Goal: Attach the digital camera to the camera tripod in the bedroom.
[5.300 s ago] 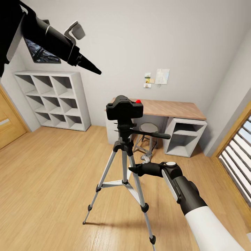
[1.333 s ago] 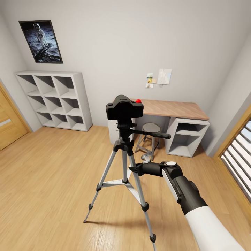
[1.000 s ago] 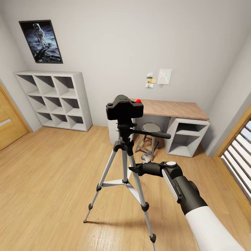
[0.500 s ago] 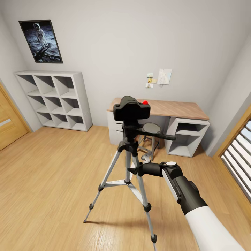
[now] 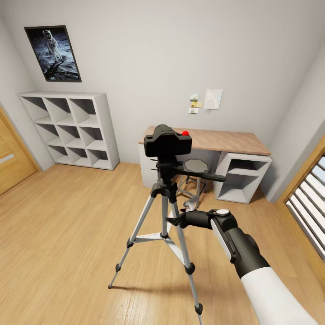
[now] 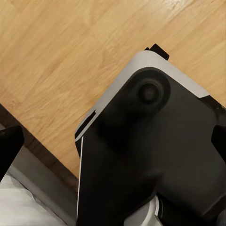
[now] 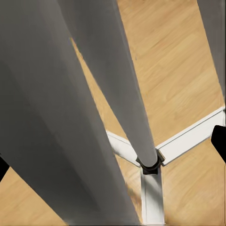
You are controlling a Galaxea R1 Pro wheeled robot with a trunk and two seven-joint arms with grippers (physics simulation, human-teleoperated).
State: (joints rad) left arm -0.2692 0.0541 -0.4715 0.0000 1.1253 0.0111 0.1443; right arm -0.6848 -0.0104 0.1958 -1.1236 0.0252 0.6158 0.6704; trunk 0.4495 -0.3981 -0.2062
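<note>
The digital camera sits on top of the black head of the camera tripod, its round red button at the upper right corner. The tripod stands on the light wood floor in the middle of the bedroom, three silver legs spread, its long black pan handle reaching out toward the right.

The right gripper is low beside the tripod, its fingers right at the nearest silver leg, just below the point where the legs meet — whether they touch or clamp the leg cannot be told from the head view. In the right wrist view, two dark fingertips show at opposite edges, well apart, with the grey tripod legs and the white centre braces running between and beyond them. The camera is well above these fingers, at the tripod's top.

The left wrist view looks down on a dark, grey-edged part of the robot over the wood floor; a dark finger tip shows at one edge, another at the opposite edge, so those fingers stand apart with that dark part in view between them.

Behind the tripod are a wood-topped tabletop, a stool under it, white cube shelves and a framed astronaut picture.
</note>
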